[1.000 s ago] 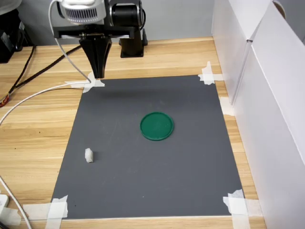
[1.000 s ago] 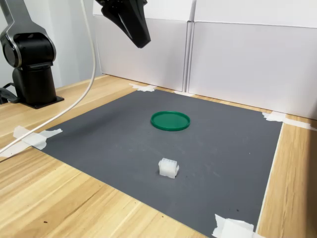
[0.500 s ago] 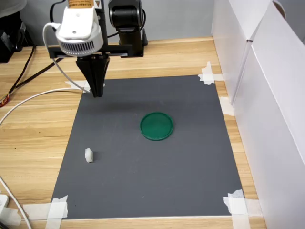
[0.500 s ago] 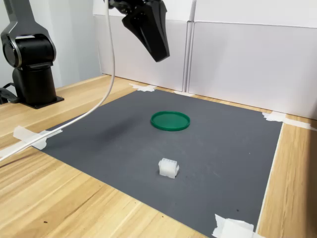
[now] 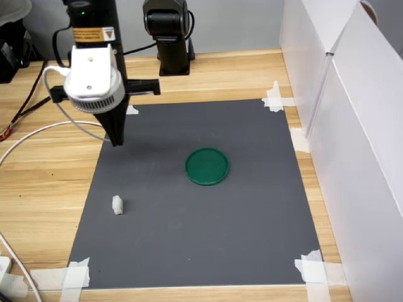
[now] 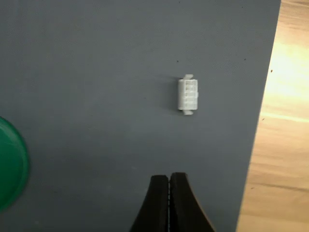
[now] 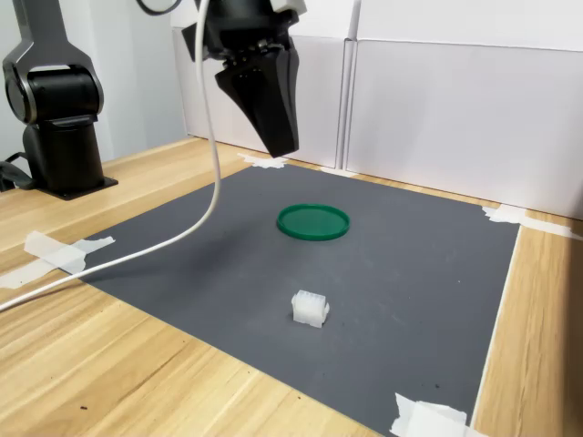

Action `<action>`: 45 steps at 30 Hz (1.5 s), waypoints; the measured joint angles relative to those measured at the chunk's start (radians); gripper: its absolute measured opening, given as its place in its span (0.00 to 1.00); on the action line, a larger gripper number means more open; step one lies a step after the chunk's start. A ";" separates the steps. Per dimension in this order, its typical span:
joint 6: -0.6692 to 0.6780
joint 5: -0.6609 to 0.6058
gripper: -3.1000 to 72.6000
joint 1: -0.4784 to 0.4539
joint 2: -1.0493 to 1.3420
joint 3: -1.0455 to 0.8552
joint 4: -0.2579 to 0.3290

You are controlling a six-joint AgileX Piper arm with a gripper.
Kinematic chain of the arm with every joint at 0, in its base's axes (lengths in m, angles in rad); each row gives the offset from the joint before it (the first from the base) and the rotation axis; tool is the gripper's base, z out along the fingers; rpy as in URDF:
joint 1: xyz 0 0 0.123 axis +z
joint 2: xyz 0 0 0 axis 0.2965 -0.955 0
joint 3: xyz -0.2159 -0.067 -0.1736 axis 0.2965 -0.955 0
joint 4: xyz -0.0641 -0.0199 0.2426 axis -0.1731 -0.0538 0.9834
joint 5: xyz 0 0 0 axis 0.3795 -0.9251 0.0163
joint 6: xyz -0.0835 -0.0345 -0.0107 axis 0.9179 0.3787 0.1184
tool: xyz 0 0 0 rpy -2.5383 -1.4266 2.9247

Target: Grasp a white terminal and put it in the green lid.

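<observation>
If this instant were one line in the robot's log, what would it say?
phase: approach | gripper: shut, empty, above mat | white terminal: on mat, untouched | green lid: empty | next: likely open, descend on terminal

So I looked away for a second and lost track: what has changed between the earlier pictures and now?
The gripper has travelled from the mat's taped far corner down the first exterior view's left edge, toward the white terminal, and it hangs lower. Its jaws stay shut and hold nothing. The white terminal and the green lid lie where they were on the grey mat, the lid empty.
</observation>
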 joint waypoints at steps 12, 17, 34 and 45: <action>0.122 -0.013 0.48 -0.019 -0.088 0.076 0.033; 0.129 -0.025 0.75 -0.020 -0.123 0.078 0.006; 0.166 -0.195 0.90 -0.057 -0.316 0.285 0.012; 0.182 -0.193 0.90 -0.057 -0.445 0.303 0.014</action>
